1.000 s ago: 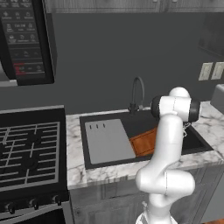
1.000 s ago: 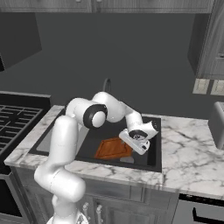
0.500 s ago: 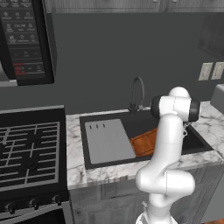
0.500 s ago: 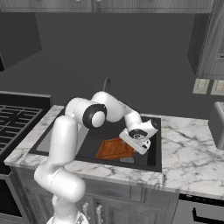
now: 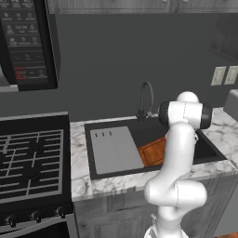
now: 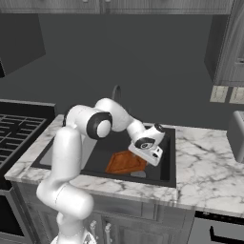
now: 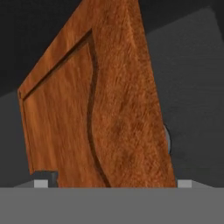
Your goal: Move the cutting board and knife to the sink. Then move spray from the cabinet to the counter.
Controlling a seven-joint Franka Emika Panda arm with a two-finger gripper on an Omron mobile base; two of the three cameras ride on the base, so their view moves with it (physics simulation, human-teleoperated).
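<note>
Left to right: stove (image 5: 32, 158); sink (image 5: 111, 151) with the board (image 6: 125, 162) lying in its right half; gripper (image 6: 148, 153) just above the board's edge, jaws spread, grasping nothing. The board step looks complete. Next comes the knife: lift clear and locate it.

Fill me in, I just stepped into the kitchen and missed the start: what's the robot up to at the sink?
The white arm is bent down over the sink, its gripper low above the basin. The cutting board already lies inside the basin, on its right side next to the light grey panel. The hand view looks straight along the board from close up, and the jaws stand wide open, so the board is not gripped. The marble counter runs off to the right of the sink.
</note>
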